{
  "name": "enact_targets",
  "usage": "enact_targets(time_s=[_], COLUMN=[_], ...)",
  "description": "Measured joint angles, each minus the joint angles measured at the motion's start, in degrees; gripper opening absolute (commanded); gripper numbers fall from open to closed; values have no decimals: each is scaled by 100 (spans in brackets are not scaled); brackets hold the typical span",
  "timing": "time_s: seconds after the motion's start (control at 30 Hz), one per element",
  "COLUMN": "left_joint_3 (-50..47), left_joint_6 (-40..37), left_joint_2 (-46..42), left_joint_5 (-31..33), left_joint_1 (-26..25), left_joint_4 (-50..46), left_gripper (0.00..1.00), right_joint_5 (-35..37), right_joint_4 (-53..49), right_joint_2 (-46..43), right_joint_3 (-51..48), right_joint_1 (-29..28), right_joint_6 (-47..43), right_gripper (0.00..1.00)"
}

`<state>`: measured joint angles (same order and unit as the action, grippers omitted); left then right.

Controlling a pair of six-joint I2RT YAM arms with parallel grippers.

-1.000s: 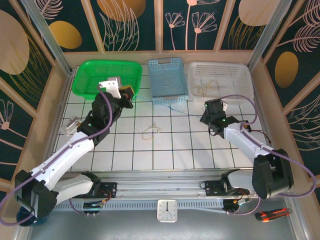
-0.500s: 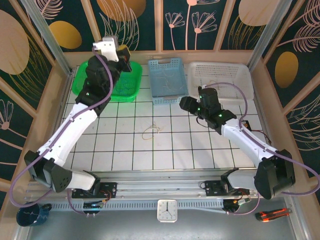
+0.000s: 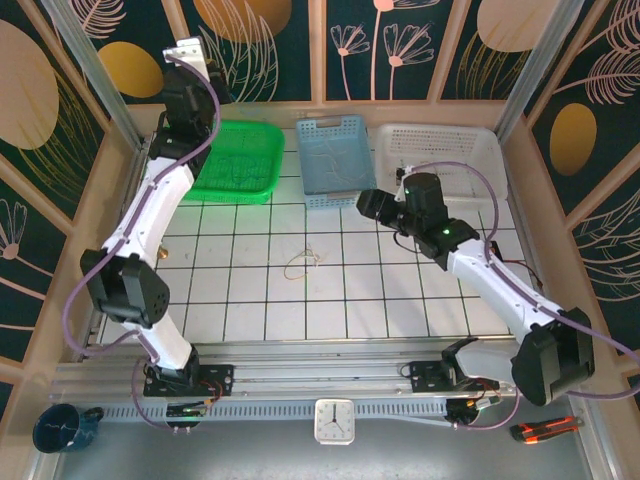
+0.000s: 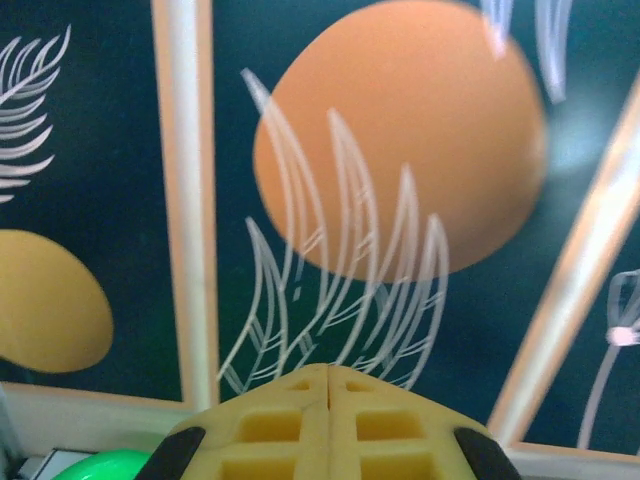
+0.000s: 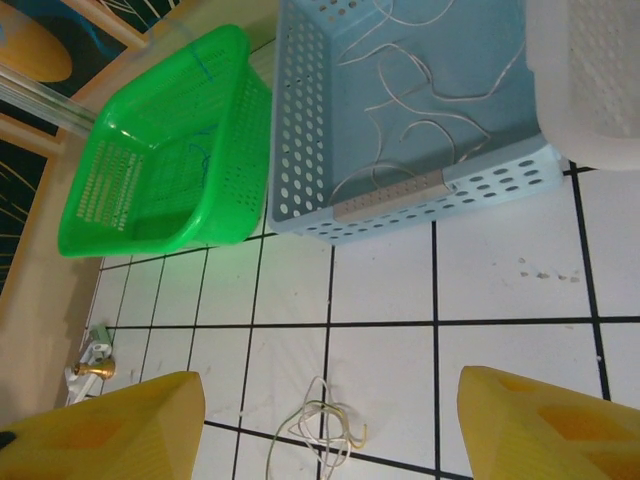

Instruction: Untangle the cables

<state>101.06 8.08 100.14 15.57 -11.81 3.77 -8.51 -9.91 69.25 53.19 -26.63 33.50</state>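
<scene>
Two changes in last second; log both.
- Left gripper [image 4: 328, 405]: arm swung up, now high behind green basket [image 3: 250, 160]; clenched, blue cable gripped.
- Tan-white cable tangle [image 3: 303, 262]: unmoved, loose on tiled table [image 3: 240, 300], mid-workspace.
- Blue basket [image 5: 400, 205]: white cables [image 5: 420, 100] lie inside.
- Right gripper [image 3: 372, 207]: jaws sprung apart, empty; shifted left, tangle between fingertips in wrist view.

You should expect right-arm pick.
</scene>
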Motion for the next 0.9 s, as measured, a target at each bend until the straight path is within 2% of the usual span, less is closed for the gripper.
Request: enact_targets(time_s=[0.27,0.43,0.47,0.5,0.57,0.63,0.8,0.9], left_joint_3=[369,-42,-214,-356,-577,-682,-820,-820], left_joint_6=[2,7,7,13,50,118,313,481], left_joint_2=[673,688,688,695,758,855,911,807], left_joint_5=[13,9,9,7,2,-2,-98,-387], left_joint_1=[326,330,330,339,378,446,601,619], left_joint_4=[-68,157,203,203,195,175,-26,-190], left_gripper=[0,0,11,30,76,98,99,99], right_joint_5=[-13,-46,-57,-57,-44,2,203,319], right_joint_4=[-297,-302,-293,-291,-251,-203,57,142], right_joint_2=[-339,-365,-358,-350,-291,-153,570,1187], right_joint_3=[-271,-442,-487,-518,-573,-581,-579,-540], right_joint_1=[138,142,133,114,0,-188,-802,-1095], right_joint_6=[-20,-17,-15,-17,-17,-28,-162,-269], right_gripper=[68,68,68,68,68,68,66,63])
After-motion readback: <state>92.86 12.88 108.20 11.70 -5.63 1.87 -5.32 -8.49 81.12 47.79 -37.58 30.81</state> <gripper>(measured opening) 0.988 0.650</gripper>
